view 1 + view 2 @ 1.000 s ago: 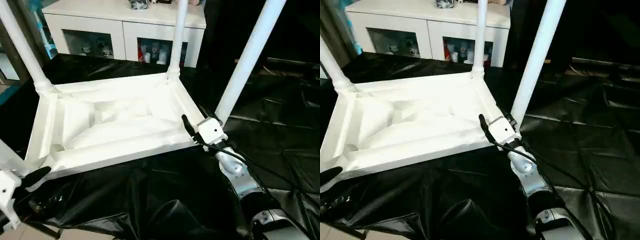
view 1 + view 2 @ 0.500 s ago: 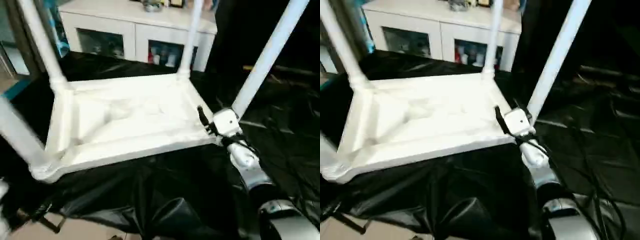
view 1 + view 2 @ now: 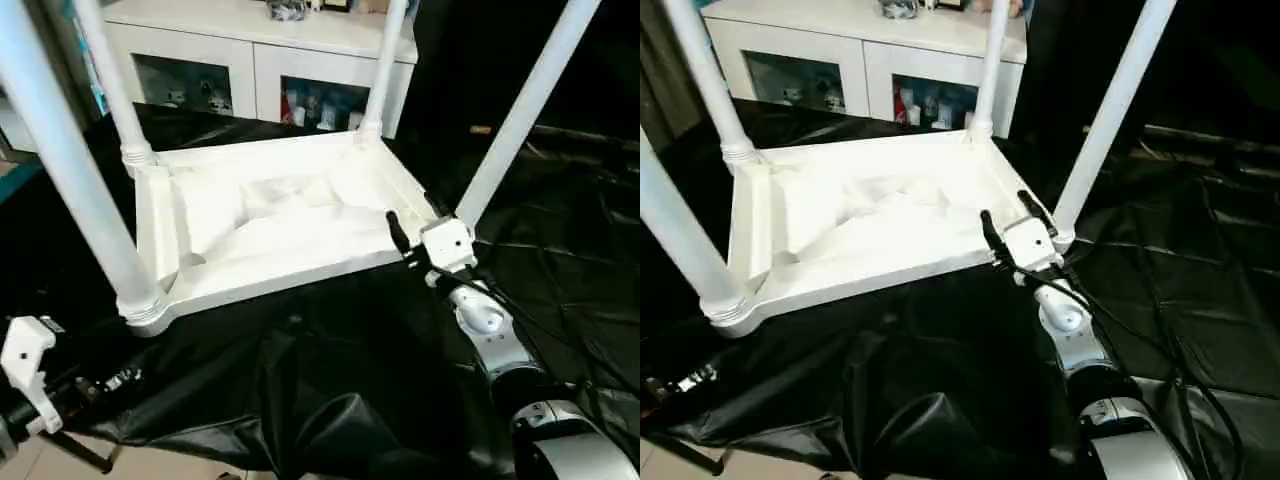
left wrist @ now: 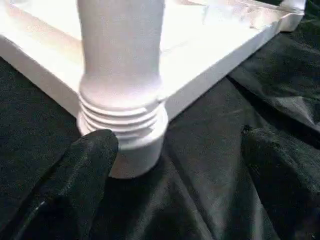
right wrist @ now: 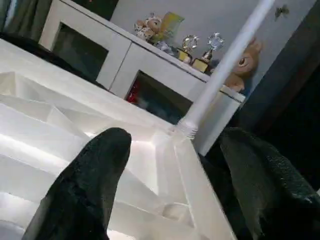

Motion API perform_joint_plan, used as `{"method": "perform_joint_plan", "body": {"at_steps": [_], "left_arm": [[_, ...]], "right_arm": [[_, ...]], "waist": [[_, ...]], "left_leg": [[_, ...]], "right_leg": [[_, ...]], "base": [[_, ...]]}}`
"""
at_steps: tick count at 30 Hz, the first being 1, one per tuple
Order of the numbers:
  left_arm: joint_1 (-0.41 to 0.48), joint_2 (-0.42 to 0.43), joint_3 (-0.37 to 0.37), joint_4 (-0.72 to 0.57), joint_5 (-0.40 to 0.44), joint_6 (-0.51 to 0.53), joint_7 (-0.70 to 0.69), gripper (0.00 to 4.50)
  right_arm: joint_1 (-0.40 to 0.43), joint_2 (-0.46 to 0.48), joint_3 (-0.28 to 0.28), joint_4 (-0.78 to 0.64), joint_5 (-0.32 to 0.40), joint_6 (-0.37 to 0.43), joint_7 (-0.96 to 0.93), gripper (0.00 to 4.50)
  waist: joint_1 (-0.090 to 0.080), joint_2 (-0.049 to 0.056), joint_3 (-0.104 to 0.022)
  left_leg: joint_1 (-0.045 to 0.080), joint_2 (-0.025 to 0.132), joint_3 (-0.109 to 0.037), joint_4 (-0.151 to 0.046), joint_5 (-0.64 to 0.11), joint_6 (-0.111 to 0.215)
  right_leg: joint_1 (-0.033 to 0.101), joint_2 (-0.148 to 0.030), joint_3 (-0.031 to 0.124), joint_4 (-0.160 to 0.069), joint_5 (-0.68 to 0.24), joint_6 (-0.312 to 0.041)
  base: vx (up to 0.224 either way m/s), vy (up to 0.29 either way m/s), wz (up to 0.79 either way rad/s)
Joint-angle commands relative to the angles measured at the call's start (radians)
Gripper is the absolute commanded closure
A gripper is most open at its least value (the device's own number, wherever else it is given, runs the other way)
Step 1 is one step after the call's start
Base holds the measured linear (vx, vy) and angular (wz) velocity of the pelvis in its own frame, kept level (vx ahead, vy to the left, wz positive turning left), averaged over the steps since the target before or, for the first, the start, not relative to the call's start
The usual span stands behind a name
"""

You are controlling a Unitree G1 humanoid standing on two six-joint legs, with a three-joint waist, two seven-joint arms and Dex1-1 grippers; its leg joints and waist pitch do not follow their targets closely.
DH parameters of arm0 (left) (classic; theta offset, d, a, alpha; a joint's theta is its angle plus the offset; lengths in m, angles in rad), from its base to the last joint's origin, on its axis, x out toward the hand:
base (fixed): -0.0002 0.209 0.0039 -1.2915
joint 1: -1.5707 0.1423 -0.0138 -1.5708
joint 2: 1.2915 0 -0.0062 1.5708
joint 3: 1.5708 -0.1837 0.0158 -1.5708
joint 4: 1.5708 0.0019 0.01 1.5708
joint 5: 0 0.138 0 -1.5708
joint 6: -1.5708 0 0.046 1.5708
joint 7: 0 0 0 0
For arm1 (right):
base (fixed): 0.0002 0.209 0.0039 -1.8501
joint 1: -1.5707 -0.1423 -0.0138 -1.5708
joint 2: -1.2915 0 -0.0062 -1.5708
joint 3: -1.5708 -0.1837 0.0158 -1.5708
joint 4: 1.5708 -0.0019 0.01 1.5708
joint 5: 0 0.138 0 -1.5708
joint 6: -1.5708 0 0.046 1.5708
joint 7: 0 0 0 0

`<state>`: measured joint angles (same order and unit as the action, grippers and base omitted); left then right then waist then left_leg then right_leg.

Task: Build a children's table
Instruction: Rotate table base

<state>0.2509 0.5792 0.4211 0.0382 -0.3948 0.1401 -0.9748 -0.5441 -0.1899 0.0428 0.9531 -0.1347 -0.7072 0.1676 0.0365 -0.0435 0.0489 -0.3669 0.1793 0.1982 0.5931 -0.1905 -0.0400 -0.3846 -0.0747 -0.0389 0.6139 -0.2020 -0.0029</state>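
Black plastic sheeting [image 3: 330, 400] is carrying the small upside-down white plastic children's table [image 3: 270, 225], legs pointing up, with the right gripper [image 3: 1008, 226] sitting spread across its near-right corner rim, while the left gripper [image 4: 165, 165] is hanging wide open beside the near-left leg socket [image 4: 127, 132].

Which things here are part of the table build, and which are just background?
Part of the job:
- children's table, upside down on the black cover, four legs up
- near-left leg, seated in its corner socket
- right gripper, straddling the table's right edge
- left gripper, open at the near-left socket

Just background:
- white cabinet
- trophies and soft toys on it
- black cover
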Motion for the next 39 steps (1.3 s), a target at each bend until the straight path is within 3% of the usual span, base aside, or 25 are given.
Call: {"method": "perform_joint_plan", "body": {"at_steps": [1,2,3,4,5,6,8,11,12,13,14,15,16,18,20,21,23,25,29,34,39], "left_arm": [[0.001,0.033,0.040,0.024,0.002,-0.013,0.008,0.02],[0.002,0.050,0.058,0.046,-0.001,-0.027,0.009,0.02],[0.001,0.053,0.062,0.050,-0.003,-0.028,0.009,0.02],[-0.003,0.071,0.089,0.067,-0.012,-0.035,0.010,0.02],[-0.005,0.074,0.094,0.068,-0.014,-0.035,0.010,0.02],[-0.017,0.085,0.117,0.065,-0.028,-0.029,0.011,0.02],[-0.019,0.086,0.120,0.064,-0.031,-0.028,0.012,0.02],[-0.070,0.072,0.126,0.027,-0.082,0.002,0.013,0.02],[-0.096,0.059,0.113,0.000,-0.108,0.024,0.011,0.02],[-0.154,0.030,0.064,-0.053,-0.159,0.074,0.012,0.02],[-0.154,0.030,0.064,-0.053,-0.159,0.074,0.012,0.02],[-0.174,0.021,0.041,-0.068,-0.173,0.090,0.015,0.02],[-0.202,0.006,0.012,-0.080,-0.185,0.105,0.019,0.02],[-0.249,-0.020,-0.029,-0.084,-0.191,0.111,0.022,0.02],[-0.270,-0.033,-0.047,-0.083,-0.192,0.112,0.024,0.02],[-0.332,-0.070,-0.101,-0.070,-0.183,0.114,0.020,0.02],[-0.368,-0.102,-0.151,-0.088,-0.199,0.155,0.013,0.02],[-0.378,-0.114,-0.185,-0.116,-0.222,0.199,0.008,0.02],[-0.389,-0.133,-0.249,-0.149,-0.260,0.261,-0.005,0.02],[-0.431,-0.177,-0.335,-0.197,-0.325,0.355,-0.034,0.02],[-0.510,-0.244,-0.397,-0.212,-0.387,0.417,-0.027,0.02]], "right_arm": [[0.021,-0.001,-0.029,-0.018,0.069,0.045,0.091,1.18],[0.039,0.005,-0.036,-0.044,0.131,0.092,0.180,1.18],[0.043,0.006,-0.038,-0.049,0.142,0.098,0.194,1.18],[0.067,0.013,-0.047,-0.083,0.210,0.137,0.275,1.18],[0.071,0.014,-0.048,-0.089,0.220,0.143,0.286,1.18],[0.091,0.018,-0.053,-0.119,0.263,0.170,0.330,1.18],[0.094,0.018,-0.053,-0.124,0.268,0.173,0.335,1.18],[0.119,0.028,-0.070,-0.175,0.359,0.269,0.421,1.18],[0.129,0.036,-0.088,-0.212,0.427,0.356,0.470,1.18],[0.142,0.038,-0.111,-0.272,0.537,0.518,0.577,1.18],[0.142,0.038,-0.111,-0.272,0.537,0.518,0.577,1.18],[0.145,0.031,-0.112,-0.287,0.559,0.562,0.615,1.18],[0.150,0.015,-0.102,-0.298,0.562,0.577,0.655,1.18],[0.161,-0.011,-0.088,-0.325,0.568,0.585,0.706,1.18],[0.167,-0.023,-0.082,-0.338,0.571,0.586,0.727,1.18],[0.173,-0.052,-0.077,-0.363,0.582,0.578,0.769,1.18],[0.181,-0.070,-0.079,-0.393,0.583,0.563,0.791,1.18],[0.194,-0.078,-0.092,-0.444,0.608,0.617,0.817,1.18],[0.219,-0.101,-0.087,-0.515,0.640,0.698,0.876,1.18],[0.231,-0.121,-0.077,-0.498,0.618,0.708,0.869,1.18],[0.169,-0.114,-0.133,-0.351,0.489,0.596,0.619,1.18]], "waist": [[-0.002,0.020,-0.049],[0.000,0.025,-0.050],[-0.002,0.024,-0.050],[0.000,0.026,-0.050],[0.000,0.028,-0.051],[0.001,0.029,-0.051],[0.002,0.030,-0.049],[0.009,0.034,-0.046],[0.014,0.035,-0.047],[0.014,0.046,-0.045],[0.024,0.043,-0.046],[0.029,0.041,-0.044],[0.032,0.039,-0.045],[0.041,0.039,-0.044],[0.043,0.036,-0.045],[0.044,0.030,-0.046],[0.052,0.029,-0.048],[0.053,0.027,-0.050],[0.056,0.025,-0.052],[0.053,0.016,-0.052],[0.049,0.012,-0.050]], "left_leg": [[0.018,0.050,-0.027,-0.087,-0.376,-0.002],[0.017,0.051,-0.028,-0.086,-0.352,0.009],[0.018,0.048,-0.026,-0.085,-0.349,0.023],[0.019,0.051,-0.028,-0.086,-0.334,0.034],[0.019,0.055,-0.029,-0.088,-0.327,0.038],[0.021,0.057,-0.029,-0.089,-0.321,0.038],[0.025,0.057,-0.026,-0.090,-0.332,0.026],[0.029,0.058,-0.026,-0.092,-0.367,0.007],[0.029,0.060,-0.028,-0.093,-0.369,0.004],[0.030,0.058,-0.028,-0.094,-0.376,-0.001],[0.037,0.062,-0.027,-0.094,-0.387,-0.008],[0.029,0.059,-0.023,-0.094,-0.374,-0.014],[0.025,0.059,-0.022,-0.094,-0.363,-0.022],[0.033,0.059,-0.020,-0.090,-0.371,-0.036],[0.028,0.058,-0.022,-0.091,-0.364,-0.040],[0.025,0.056,-0.023,-0.091,-0.347,-0.036],[0.033,0.056,-0.020,-0.085,-0.323,-0.033],[0.022,0.055,-0.023,-0.086,-0.284,-0.025],[0.023,0.055,-0.022,-0.083,-0.251,-0.003],[0.020,0.053,-0.021,-0.082,-0.233,-0.004],[0.021,0.049,-0.018,-0.079,-0.229,-0.034]], "right_leg": [[0.014,-0.050,0.043,-0.070,-0.181,-0.186],[0.017,-0.051,0.043,-0.066,-0.150,-0.193],[0.019,-0.047,0.043,-0.066,-0.132,-0.197],[0.020,-0.047,0.043,-0.063,-0.104,-0.205],[0.020,-0.049,0.043,-0.061,-0.086,-0.217],[0.020,-0.049,0.041,-0.060,-0.075,-0.229],[0.017,-0.049,0.040,-0.061,-0.088,-0.245],[0.015,-0.055,0.043,-0.066,-0.143,-0.244],[0.020,-0.057,0.045,-0.063,-0.147,-0.244],[0.017,-0.054,0.044,-0.064,-0.150,-0.245],[0.017,-0.054,0.043,-0.064,-0.158,-0.246],[0.020,-0.052,0.041,-0.063,-0.157,-0.247],[0.024,-0.054,0.040,-0.062,-0.175,-0.239],[0.015,-0.057,0.041,-0.069,-0.221,-0.228],[0.021,-0.061,0.042,-0.071,-0.245,-0.216],[0.022,-0.062,0.043,-0.076,-0.268,-0.194],[0.016,-0.064,0.046,-0.077,-0.247,-0.200],[0.024,-0.063,0.044,-0.070,-0.208,-0.203],[0.027,-0.058,0.041,-0.066,-0.173,-0.212],[0.027,-0.061,0.040,-0.069,-0.186,-0.219],[0.024,-0.064,0.041,-0.076,-0.247,-0.208]], "base": [[0.000,0.000,0.00],[0.000,0.000,0.00],[0.000,0.000,0.00],[0.000,0.000,0.00],[0.000,0.000,0.00],[0.000,0.000,0.00],[0.000,0.000,0.00],[0.000,0.000,0.00],[0.000,0.000,0.00],[0.000,0.000,0.00],[0.000,0.000,0.00],[0.000,0.000,0.00],[0.000,0.000,0.00],[0.000,0.000,0.00],[0.000,0.000,0.00],[0.000,0.000,0.00],[0.000,0.000,0.00],[0.000,0.000,0.00],[0.000,0.000,0.00],[0.000,0.000,0.00],[0.000,0.000,0.00]]}}
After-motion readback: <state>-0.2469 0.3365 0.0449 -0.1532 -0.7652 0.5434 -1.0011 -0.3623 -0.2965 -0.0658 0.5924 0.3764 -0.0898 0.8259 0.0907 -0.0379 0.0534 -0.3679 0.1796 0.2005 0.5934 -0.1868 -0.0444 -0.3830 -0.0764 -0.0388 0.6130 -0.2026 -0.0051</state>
